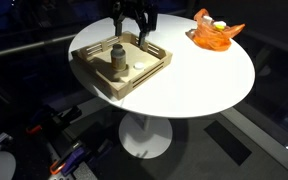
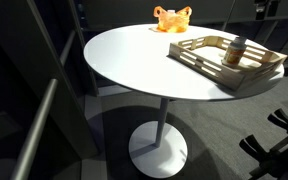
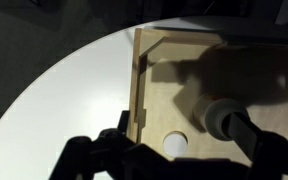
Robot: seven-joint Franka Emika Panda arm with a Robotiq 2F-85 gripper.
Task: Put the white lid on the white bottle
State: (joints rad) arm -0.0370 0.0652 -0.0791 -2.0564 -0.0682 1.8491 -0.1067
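The white bottle [image 1: 115, 58] stands upright in the wooden tray [image 1: 96, 72], with its top uncovered. The white lid [image 1: 139, 65] lies flat on the tray floor just beside it. My gripper [image 1: 132, 30] hangs open and empty above the tray's far edge. In the wrist view the lid [image 3: 177, 141] is a small white disc between my dark fingers [image 3: 176, 162]. The bottle [image 3: 222, 118] is next to it, partly behind one finger. The bottle [image 2: 236, 52] and tray [image 2: 209, 62] also show in an exterior view, where the lid is too small to tell.
The tray sits on a round white pedestal table [image 1: 199, 75] close to its edge. An orange thing [image 1: 216, 30] holding a white object lies at the table's far side, and also shows in an exterior view [image 2: 172, 18]. Dark floor surrounds the table.
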